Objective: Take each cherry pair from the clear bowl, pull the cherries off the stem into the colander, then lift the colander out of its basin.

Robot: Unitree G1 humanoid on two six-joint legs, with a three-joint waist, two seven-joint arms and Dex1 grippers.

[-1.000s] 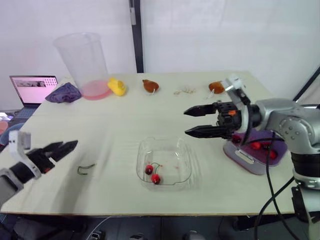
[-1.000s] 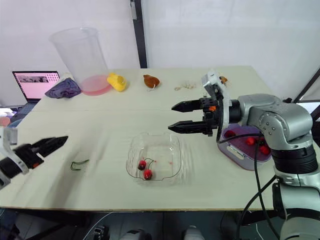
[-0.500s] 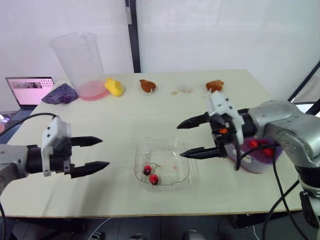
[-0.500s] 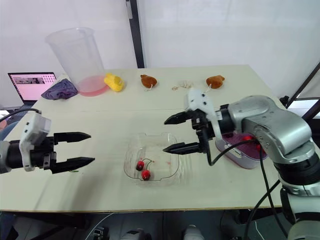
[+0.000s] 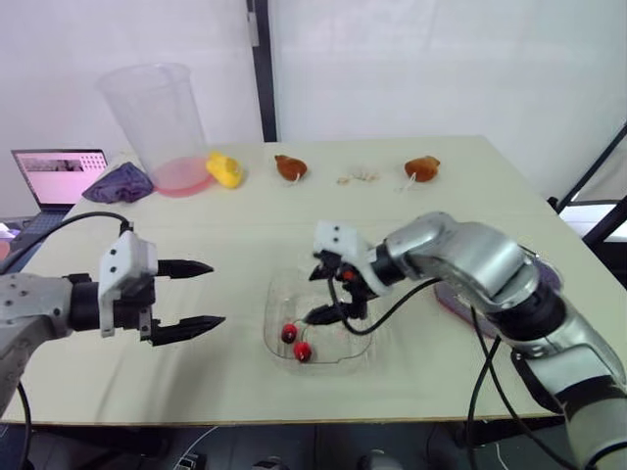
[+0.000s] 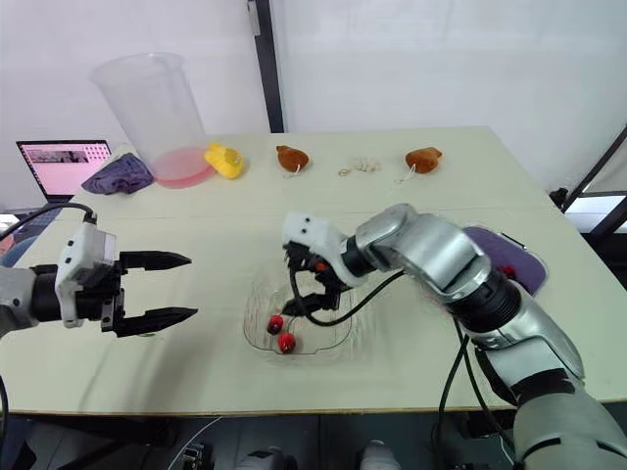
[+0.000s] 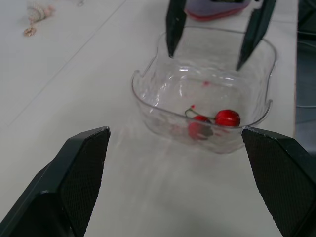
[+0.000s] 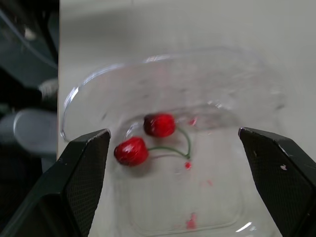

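Nearest, a red cherry pair (image 5: 297, 341) on a green stem lay inside the clear square plastic bowl (image 7: 143, 101). The right gripper (image 5: 312, 295) hovered over the bowl's middle and right side, fingers spread wide and empty, arm reaching across. Left of the bowl, the left gripper (image 5: 216, 293) gaped open, holding nothing, above the pale table (image 5: 441, 196).

Your left tool (image 5: 216, 293): forearm level, fingers wide apart, one above other, tips pointing toward your right.
Your right tool (image 5: 313, 294): arm bent across front, wrist angled down, fingers spread, tips toward your left.
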